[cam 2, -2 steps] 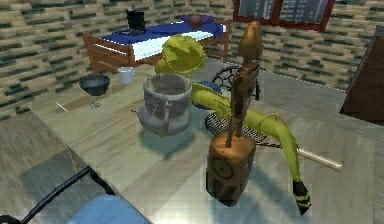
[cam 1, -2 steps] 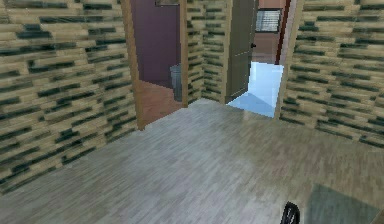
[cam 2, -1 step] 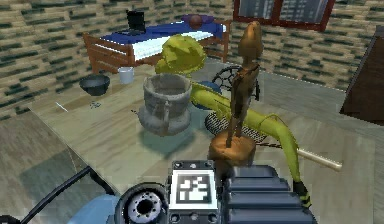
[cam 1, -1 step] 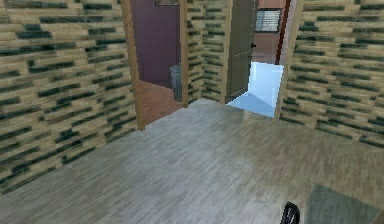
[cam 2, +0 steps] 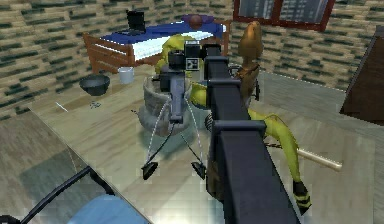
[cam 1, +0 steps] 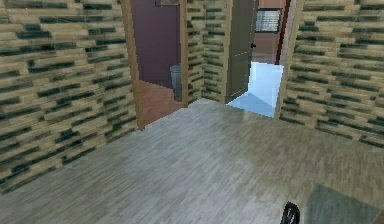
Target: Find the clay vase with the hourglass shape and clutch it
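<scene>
In the arm side view, a tan-orange vase (cam 2: 250, 42) with a narrow waist stands upright past the arm's far end and a little to its right, on a low dark stand. The dark arm (cam 2: 235, 150) rises from the bottom edge to two white marked squares. Left of them the gripper (cam 2: 176, 105) hangs in front of a grey round bin (cam 2: 154, 108). It holds nothing. A yellow-green sprawling figure (cam 2: 275, 132) lies around the arm and the vase.
A bed with a blue cover (cam 2: 125, 42) stands at the back left, with a dark bowl (cam 2: 95, 84) on the floor before it. A bat (cam 2: 322, 160) lies at the right. Ahead, two doorways (cam 1: 158, 60) (cam 1: 262, 70) break the stone walls across a wood floor.
</scene>
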Tool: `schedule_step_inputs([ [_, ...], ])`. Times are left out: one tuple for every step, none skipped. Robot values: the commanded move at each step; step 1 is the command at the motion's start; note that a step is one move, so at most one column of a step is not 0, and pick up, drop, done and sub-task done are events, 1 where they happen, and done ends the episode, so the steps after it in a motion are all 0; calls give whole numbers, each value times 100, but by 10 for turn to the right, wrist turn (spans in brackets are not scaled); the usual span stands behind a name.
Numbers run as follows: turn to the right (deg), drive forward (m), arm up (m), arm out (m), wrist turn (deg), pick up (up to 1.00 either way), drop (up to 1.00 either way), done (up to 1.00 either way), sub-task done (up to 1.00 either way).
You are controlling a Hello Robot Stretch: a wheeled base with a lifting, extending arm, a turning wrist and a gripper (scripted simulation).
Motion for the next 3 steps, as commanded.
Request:
schedule_step_inputs([
  [0,0,0,0,450,0,0,0,0],
  [0,0,0,0,450,0,0,0,0],
  [0,0,0,0,450,0,0,0,0],
])
